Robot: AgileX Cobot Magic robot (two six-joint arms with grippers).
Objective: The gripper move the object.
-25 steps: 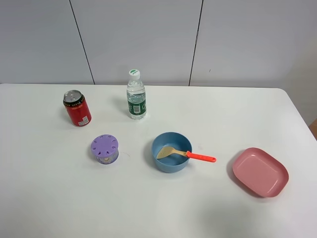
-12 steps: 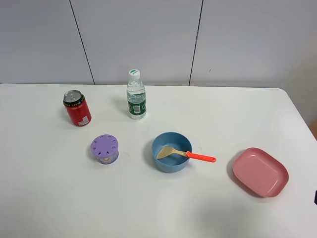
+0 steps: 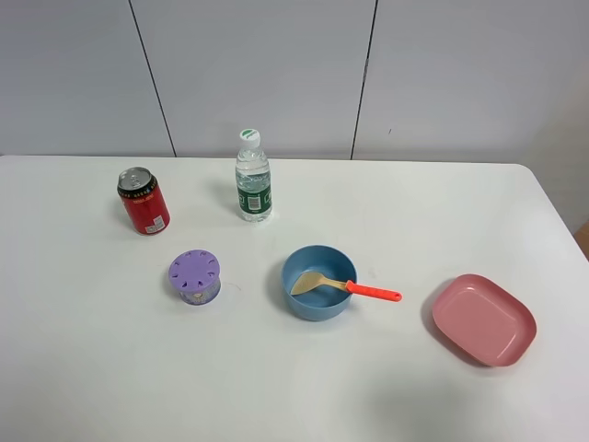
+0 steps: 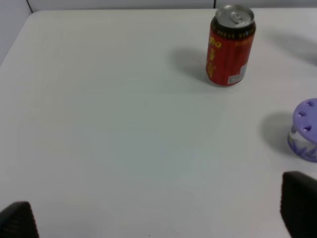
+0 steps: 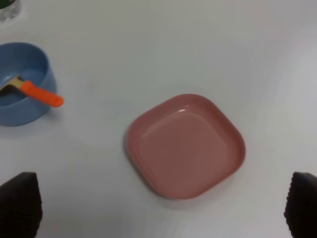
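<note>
The toy spatula (image 3: 342, 286) lies in the blue bowl (image 3: 318, 302) at the table's middle, pale-yellow blade inside, red-orange handle sticking out over the right rim. It also shows in the right wrist view (image 5: 38, 93) with the bowl (image 5: 20, 112). Neither gripper appears in the exterior view. In the left wrist view only two black fingertips (image 4: 299, 202) show, wide apart, with nothing between; the left gripper (image 4: 158, 218) is open. In the right wrist view the black fingertips (image 5: 20, 203) stand wide apart above the pink plate; the right gripper (image 5: 161, 208) is open and empty.
A pink plate (image 3: 483, 319) lies right of the bowl, also in the right wrist view (image 5: 185, 145). A red can (image 3: 143, 201), a water bottle (image 3: 252, 177) and a purple lidded jar (image 3: 194, 276) stand left and behind. The can (image 4: 230, 44) and jar (image 4: 306, 130) show in the left wrist view.
A small dark shape at the exterior view's lower right edge half a second ago is gone now. The objects on the table have not moved.
</note>
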